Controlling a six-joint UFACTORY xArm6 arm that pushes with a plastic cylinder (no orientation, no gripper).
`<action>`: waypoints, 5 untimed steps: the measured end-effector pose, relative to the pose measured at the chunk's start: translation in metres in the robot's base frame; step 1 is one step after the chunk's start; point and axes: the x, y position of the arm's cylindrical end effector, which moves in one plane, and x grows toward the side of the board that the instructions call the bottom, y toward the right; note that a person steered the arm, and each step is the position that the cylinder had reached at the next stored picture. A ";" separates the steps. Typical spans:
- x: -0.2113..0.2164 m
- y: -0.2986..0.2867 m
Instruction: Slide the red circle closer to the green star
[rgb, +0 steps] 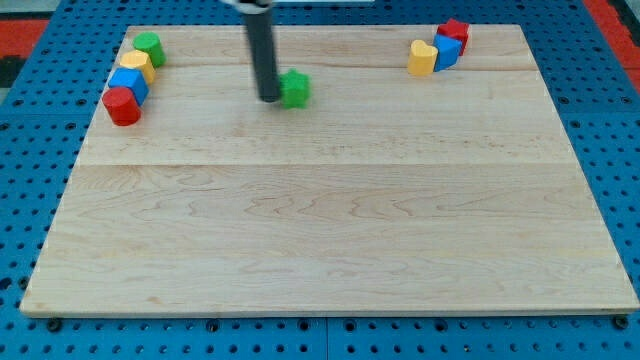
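Note:
The red circle (122, 105) lies at the view's left edge of the wooden board, at the lower end of a row of blocks. The green star (295, 89) lies in the upper middle of the board, far to the right of the red circle. My tip (270, 98) rests on the board right beside the green star's left side, touching or nearly touching it. The dark rod rises from there to the view's top.
Above the red circle sit a blue block (129, 85), a yellow block (135, 66) and a green round block (149, 48). At the upper right sit a yellow heart (422, 58), a blue block (447, 51) and a red block (456, 33).

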 end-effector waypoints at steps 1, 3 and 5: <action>-0.029 0.062; 0.041 0.038; 0.102 -0.223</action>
